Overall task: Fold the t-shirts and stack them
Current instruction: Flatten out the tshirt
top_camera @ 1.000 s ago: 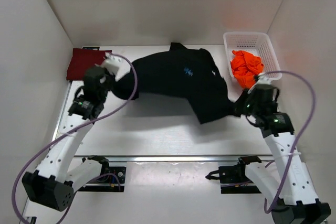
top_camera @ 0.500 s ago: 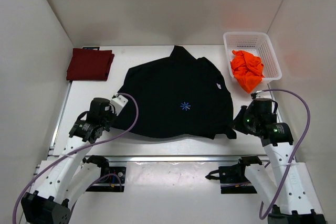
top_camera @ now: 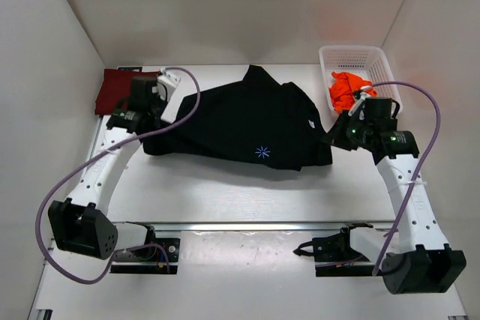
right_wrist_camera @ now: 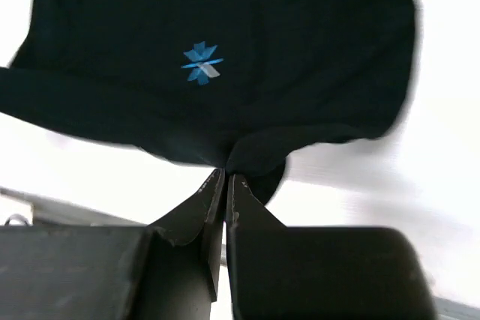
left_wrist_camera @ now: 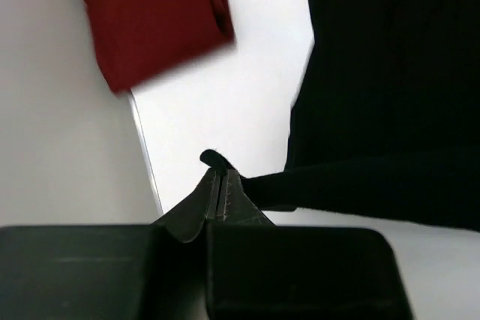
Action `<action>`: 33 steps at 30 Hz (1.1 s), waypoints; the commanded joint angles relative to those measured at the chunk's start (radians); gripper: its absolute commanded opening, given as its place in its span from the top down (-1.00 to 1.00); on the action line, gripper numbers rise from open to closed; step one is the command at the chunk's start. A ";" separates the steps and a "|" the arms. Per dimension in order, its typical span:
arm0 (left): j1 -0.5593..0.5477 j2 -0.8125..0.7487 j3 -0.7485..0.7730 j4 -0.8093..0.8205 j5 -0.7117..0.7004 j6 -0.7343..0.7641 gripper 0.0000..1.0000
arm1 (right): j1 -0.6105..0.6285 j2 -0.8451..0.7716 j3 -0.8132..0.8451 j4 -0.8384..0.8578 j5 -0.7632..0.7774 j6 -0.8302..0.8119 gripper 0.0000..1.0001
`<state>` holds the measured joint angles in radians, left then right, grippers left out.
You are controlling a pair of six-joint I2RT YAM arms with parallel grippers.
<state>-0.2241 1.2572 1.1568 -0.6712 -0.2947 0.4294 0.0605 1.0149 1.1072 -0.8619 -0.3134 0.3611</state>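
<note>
Left hand (left_wrist_camera: 220, 179), right hand (right_wrist_camera: 226, 179) (both pinching) held black t-shirt (top_camera: 247, 118) up.

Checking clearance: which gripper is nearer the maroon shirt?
Left. The left gripper pinches the black shirt beside the maroon shirt; the right gripper holds its far edge, by the basket.

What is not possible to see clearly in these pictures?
- Top view: the wrists cover the tips of the left pincer and right pincer; their grip on the black t-shirt shows only in wrist views.
- Top view: the left arm covers a corner of the maroon t-shirt; left wrist view: blurred, cut by the top edge.
- Top view: the right arm hides the lower part of the orange t-shirt in the basket.
</note>
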 commanded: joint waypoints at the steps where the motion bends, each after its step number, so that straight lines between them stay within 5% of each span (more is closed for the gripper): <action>1: 0.026 -0.022 0.124 0.012 0.098 0.031 1.00 | -0.104 -0.030 -0.002 -0.012 -0.059 -0.050 1.00; 7: -0.121 -0.293 -0.236 -0.192 0.204 0.063 1.00 | -0.103 -0.216 -0.219 -0.198 -0.032 -0.016 1.00; 14: -0.024 -0.357 -0.322 -0.275 0.298 0.017 0.94 | -0.033 -0.283 -0.314 -0.314 -0.017 0.087 0.95; 15: -0.044 -0.363 -0.345 -0.271 0.296 0.025 0.80 | -0.050 -0.280 -0.310 -0.330 -0.016 0.066 0.89; 17: -0.075 -0.363 -0.359 -0.295 0.256 0.025 0.46 | -0.100 -0.256 -0.300 -0.335 -0.041 0.012 0.46; 18: -0.077 -0.363 -0.364 -0.306 0.259 0.029 0.00 | -0.134 -0.231 -0.282 -0.339 -0.059 -0.025 0.33; 20: -0.057 -0.386 -0.353 -0.330 0.250 0.037 -0.52 | -0.153 -0.182 -0.244 -0.309 -0.069 -0.054 0.23; 24: 0.063 -0.430 -0.299 -0.274 0.197 0.046 -0.62 | 0.020 -0.075 -0.098 -0.179 0.022 -0.019 0.21; 28: 0.088 -0.293 -0.212 -0.113 0.152 -0.035 -0.61 | 0.301 0.237 0.154 -0.063 0.138 -0.051 0.25; 33: 0.060 0.194 -0.036 0.059 0.161 -0.136 -0.57 | 0.335 0.678 0.544 0.053 0.193 -0.148 0.28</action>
<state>-0.1497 1.2144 1.0416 -0.7567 -0.1246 0.3714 0.4004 1.5524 1.5208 -0.9394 -0.2092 0.2821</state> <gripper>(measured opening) 0.786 0.356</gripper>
